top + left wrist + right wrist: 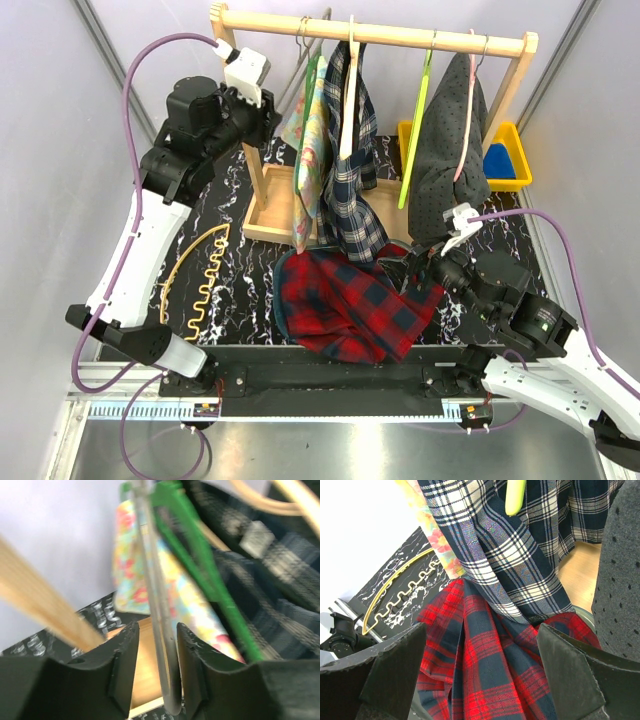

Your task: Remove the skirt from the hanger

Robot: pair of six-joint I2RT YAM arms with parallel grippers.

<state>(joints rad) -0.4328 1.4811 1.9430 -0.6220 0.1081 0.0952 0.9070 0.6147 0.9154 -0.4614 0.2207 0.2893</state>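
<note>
Both sets of fingers [122, 667] are gaping: our left gripper [157, 635] is straddling the thin grey wire hanger [155, 605], our right gripper [481, 632] hovering over the red tartan skirt [485, 680] (apparently freed, heaped on the desk [225, 195]). We're advising withdrawing straight, snagging nothing.

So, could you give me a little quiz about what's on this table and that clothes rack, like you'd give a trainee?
1. True or false: the red plaid skirt lies on the table, not on the wooden rack.
2. What stands between the fingers of the left gripper? A) a wooden rail B) a grey wire hanger C) a yellow bin
3. How many garments hang on the wooden rack?

Key: 1 true. 2 B. 3 three: floral skirt, navy plaid skirt, grey dotted skirt.
</note>
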